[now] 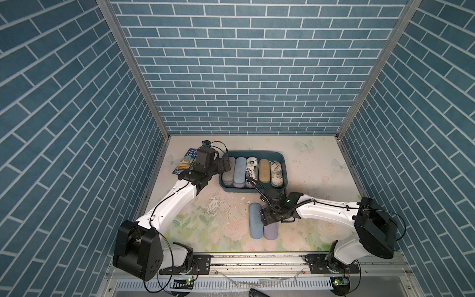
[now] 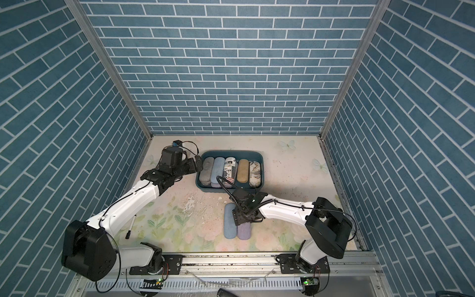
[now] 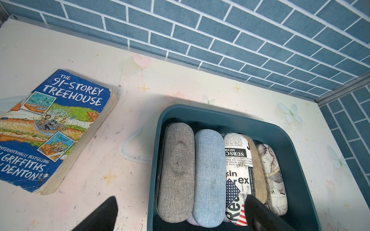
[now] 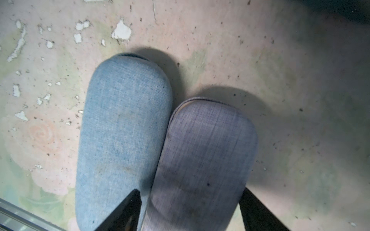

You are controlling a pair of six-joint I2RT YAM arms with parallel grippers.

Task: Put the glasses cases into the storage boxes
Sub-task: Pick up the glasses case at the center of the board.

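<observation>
Straddling lilac fabric oblong glasses case (image 4: 204, 152), right gripper (image 4: 190, 192); cannot tell if clamped yet. Case lies on floral tabletop (image 4: 300, 100), touching light blue fabric case (image 4: 124, 130). Likely stiff, light, grippy: pinch across mid-length. Over dark teal plastic tub (image 3: 220, 114), left gripper (image 3: 181, 197) spread, empty.

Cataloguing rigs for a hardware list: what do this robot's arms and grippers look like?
The left arm and right arm have white shells, bulky black joint housings and looping black cables. The left gripper and right gripper are black with tapered fingers; a green light glows near the right one.
</observation>
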